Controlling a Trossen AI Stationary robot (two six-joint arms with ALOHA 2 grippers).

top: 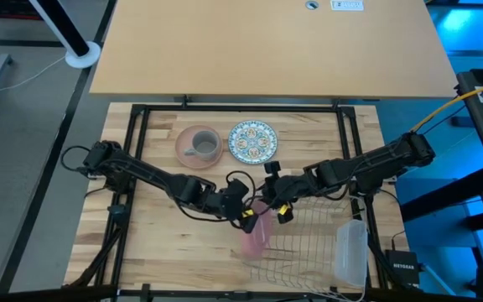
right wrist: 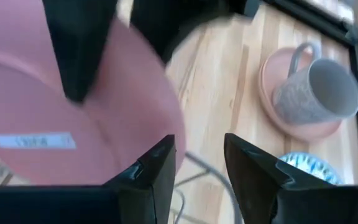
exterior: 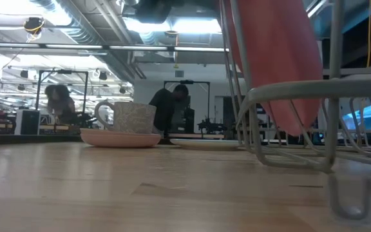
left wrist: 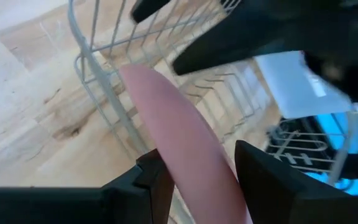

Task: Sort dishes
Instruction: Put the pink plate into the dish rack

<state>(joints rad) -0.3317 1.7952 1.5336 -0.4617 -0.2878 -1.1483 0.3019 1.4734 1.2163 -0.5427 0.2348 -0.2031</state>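
A salmon-pink plate (top: 257, 236) stands on edge at the left end of the wire rack (top: 309, 243); it also shows in the low view (exterior: 282, 58). My left gripper (top: 248, 220) is shut on it. My right gripper (top: 282, 211) is open just right of the plate's upper rim, and I cannot tell whether it touches. The grey mug (top: 199, 144) stands on the second pink plate (top: 183, 155) at the far middle. The blue-green patterned plate (top: 251, 141) lies flat beside it. My left gripper pinches the plate's upper rim (left wrist: 185, 155) between its two fingers, one finger (left wrist: 157, 183) on each face. It comes from the table's left, slanting down. The plate stands on edge, tilted, its lower part (exterior: 295, 122) inside the rack; whether it rests there I cannot tell.
A translucent plastic tray (top: 350, 252) lies at the rack's right end. A black frame (top: 137, 151) borders the work board. People show in the room beyond the table (exterior: 60, 100). Bare wood lies at the near left (top: 158, 243).
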